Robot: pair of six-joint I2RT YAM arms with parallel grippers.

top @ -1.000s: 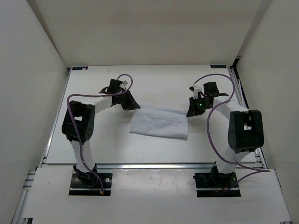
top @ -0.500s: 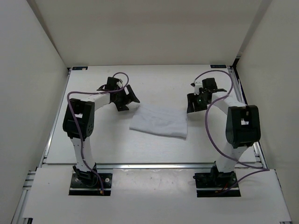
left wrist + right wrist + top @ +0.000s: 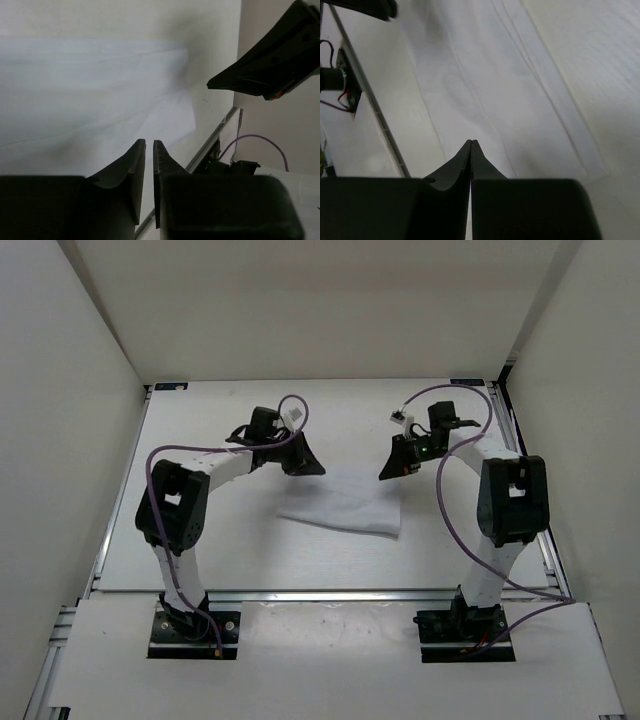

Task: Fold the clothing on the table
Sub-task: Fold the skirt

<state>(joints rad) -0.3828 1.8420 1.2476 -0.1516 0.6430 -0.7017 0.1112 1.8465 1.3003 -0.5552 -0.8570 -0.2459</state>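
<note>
L: left end effector (image 3: pixel 149 141) nearly closed, thin slit, nothing in it | R: right end effector (image 3: pixel 471 141) pressed together, empty, hanging over thin white rectangular cloth (image 3: pixel 345 505) | you see cloth flat mid off-white bench (image 3: pixel 200 540) | vs one second ago: both off cloth's far corners, swung inward

From my station I see the table (image 3: pixel 200 540): flat, off-white and matte, with white walls (image 3: pixel 300 310) on three sides and a metal rail (image 3: pixel 320 594) along its near edge. One white cloth (image 3: pixel 345 508) lies on it near the middle, a rough rectangle with soft creases, its long side running left to right.
</note>
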